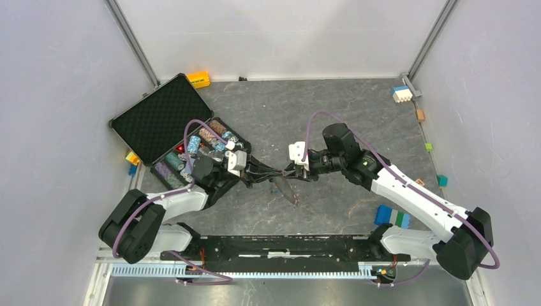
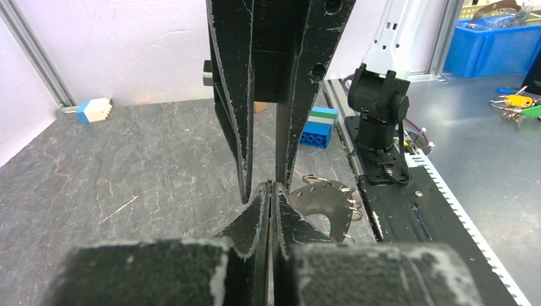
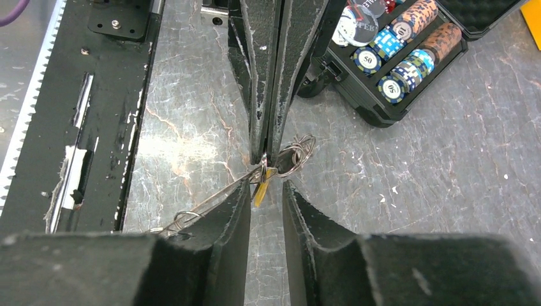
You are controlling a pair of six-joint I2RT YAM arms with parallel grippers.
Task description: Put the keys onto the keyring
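— Right, the left claw (image 3: 263, 153) is pressing together on the keyring (image 3: 295, 155), holding it up over the middle of the surface (image 3: 415, 191).
— And the right claw (image 3: 266, 186) is sitting spread, straddling the yellow key (image 3: 259, 194) dangling beneath. The poker chip case (image 1: 163, 121) is lying open toward the far-left corner.

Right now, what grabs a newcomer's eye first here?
The two pincers meeting tip to tip mid-table: the left pincer shut on a keyring with a yellow key dangling, the right pincer open around it. Next, the open poker chip case at the table's left.
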